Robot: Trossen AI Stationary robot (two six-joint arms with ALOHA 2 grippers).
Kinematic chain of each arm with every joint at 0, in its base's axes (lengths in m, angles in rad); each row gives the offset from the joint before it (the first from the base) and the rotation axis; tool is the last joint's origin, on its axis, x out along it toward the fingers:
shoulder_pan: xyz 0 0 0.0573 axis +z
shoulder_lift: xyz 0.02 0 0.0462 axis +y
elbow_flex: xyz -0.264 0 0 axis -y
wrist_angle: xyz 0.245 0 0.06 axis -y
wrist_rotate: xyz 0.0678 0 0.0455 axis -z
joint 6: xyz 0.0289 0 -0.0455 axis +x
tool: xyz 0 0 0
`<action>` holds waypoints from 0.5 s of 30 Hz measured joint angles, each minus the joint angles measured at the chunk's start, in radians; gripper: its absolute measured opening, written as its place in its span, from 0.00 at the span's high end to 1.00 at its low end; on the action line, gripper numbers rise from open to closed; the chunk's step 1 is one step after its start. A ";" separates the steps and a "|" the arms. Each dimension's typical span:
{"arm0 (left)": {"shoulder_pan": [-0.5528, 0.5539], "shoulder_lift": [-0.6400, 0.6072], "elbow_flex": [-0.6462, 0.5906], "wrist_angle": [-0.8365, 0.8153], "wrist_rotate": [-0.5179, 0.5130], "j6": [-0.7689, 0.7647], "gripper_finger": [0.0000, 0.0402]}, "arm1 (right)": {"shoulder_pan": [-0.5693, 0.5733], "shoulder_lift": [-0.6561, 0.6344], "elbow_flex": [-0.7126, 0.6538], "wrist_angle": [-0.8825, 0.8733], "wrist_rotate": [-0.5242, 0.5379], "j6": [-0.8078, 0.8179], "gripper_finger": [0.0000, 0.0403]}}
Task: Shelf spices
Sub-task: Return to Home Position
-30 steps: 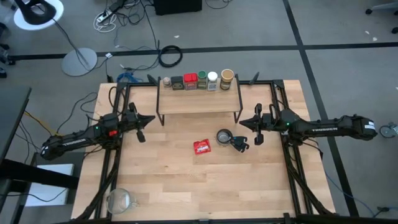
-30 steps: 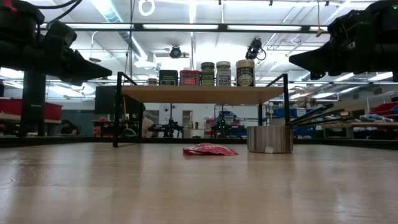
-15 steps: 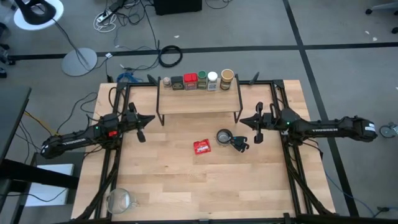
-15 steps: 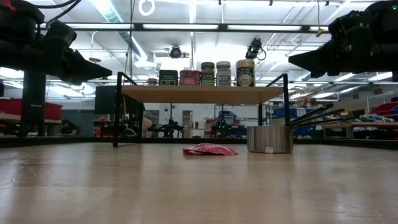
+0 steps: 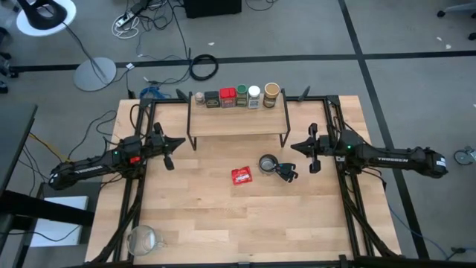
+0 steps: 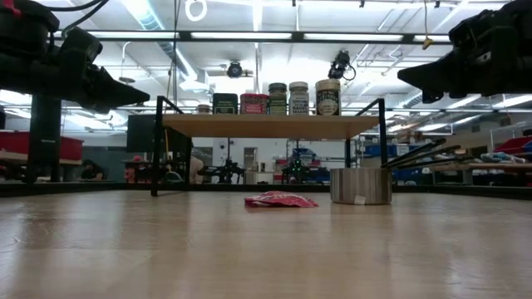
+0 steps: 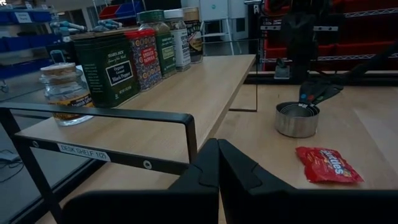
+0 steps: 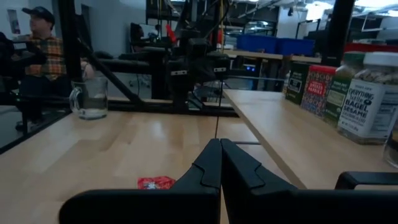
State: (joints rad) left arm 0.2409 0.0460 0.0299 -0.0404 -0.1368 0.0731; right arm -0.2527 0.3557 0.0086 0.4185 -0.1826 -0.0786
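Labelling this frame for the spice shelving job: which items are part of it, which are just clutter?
Job: shelf; on it in a row, small clear jar, dark tin, red tin, green jar, white-capped jar, wide tan-lidded jar; left gripper and right gripper, both shut, empty.
Clutter: red packet, metal cups with black handle, glass mug, all on the table.

The grey floor [image 5: 312, 30], crossed by dark tape lines [image 5: 355, 33], spreads out beyond both pincers. Well beyond the left pincer [image 5: 178, 142], toward its outer side, sits a round grey lamp base [image 5: 95, 74]. A coil of black cable [image 5: 204, 68] lies on the floor more nearly straight beyond that pincer. A dark table [image 5: 13, 149] stands far to its outer side. Long ceiling lights [image 6: 249, 36] run high above both pincers. Across the room ahead of the right pincer [image 5: 294, 147] are blue bins [image 8: 273, 45] and a seated person [image 8: 38, 59] in a checked shirt. Red racks [image 7: 348, 31] stand far ahead of the left pincer.
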 joint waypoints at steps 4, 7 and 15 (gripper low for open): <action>0.000 0.000 0.000 0.000 0.000 0.000 0.99 | 0.000 -0.062 0.000 -0.054 0.003 -0.019 1.00; 0.000 0.000 0.000 -0.001 -0.001 -0.001 0.99 | 0.000 -0.115 0.000 -0.112 0.004 -0.020 1.00; 0.000 0.000 0.000 -0.001 -0.002 0.000 0.99 | 0.000 -0.247 0.000 -0.248 0.006 -0.012 1.00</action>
State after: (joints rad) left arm 0.2409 0.0460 0.0299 -0.0418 -0.1383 0.0727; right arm -0.2527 0.1089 0.0082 0.1706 -0.1768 -0.0902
